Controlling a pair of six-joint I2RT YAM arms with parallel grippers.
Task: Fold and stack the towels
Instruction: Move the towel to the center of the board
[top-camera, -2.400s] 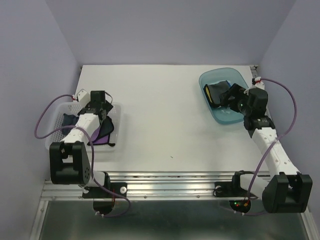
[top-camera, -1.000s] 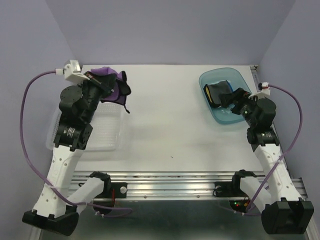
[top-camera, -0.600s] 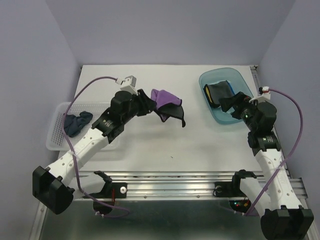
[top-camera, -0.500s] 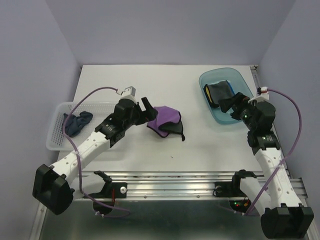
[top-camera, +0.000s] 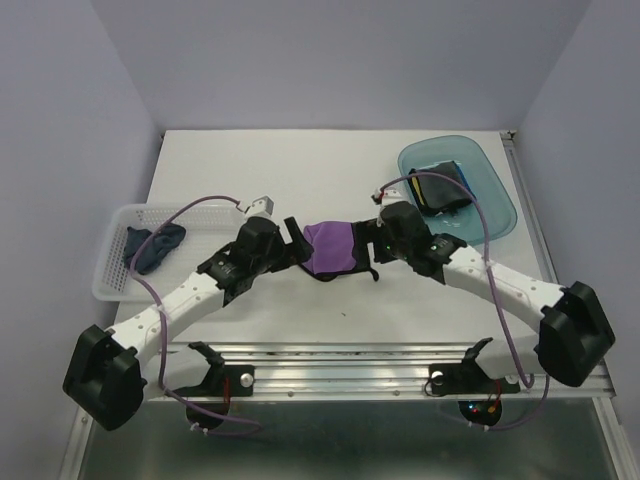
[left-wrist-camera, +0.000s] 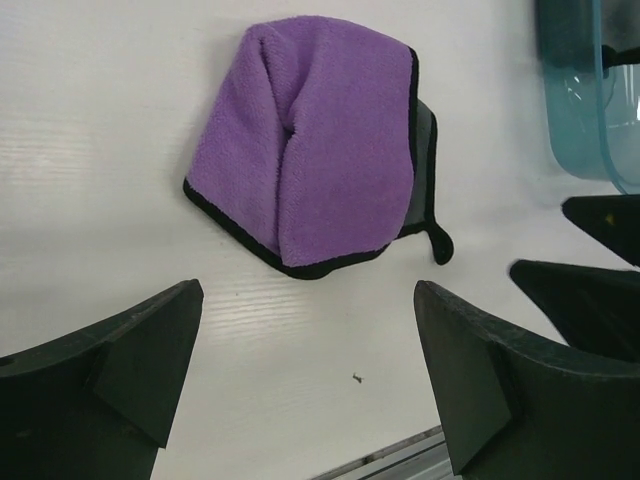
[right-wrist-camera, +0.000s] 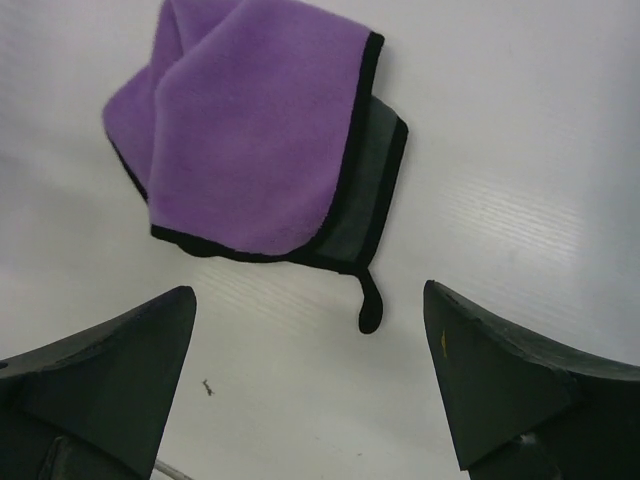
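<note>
- Purple towel (top-camera: 335, 247): loosely folded, lying on the tabletop (top-camera: 300, 170) between my hands.
- My left hand (left-wrist-camera: 305, 292): spread wide, holding nothing, just beside its left edge.
- My right hand (right-wrist-camera: 307, 290): spread wide, holding nothing, at its right edge.

One purple towel (top-camera: 335, 247), one navy towel (top-camera: 150, 245), one black towel (top-camera: 440, 190) (three in all); one basket (top-camera: 113, 278), one tray (top-camera: 495, 180).

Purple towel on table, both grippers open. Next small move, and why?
Probably lower the left gripper and right gripper onto opposite black edges of the purple towel and pinch, to pull it flat. It lies loose and bunched, creased down the middle, with both open grippers flanking it.
</note>
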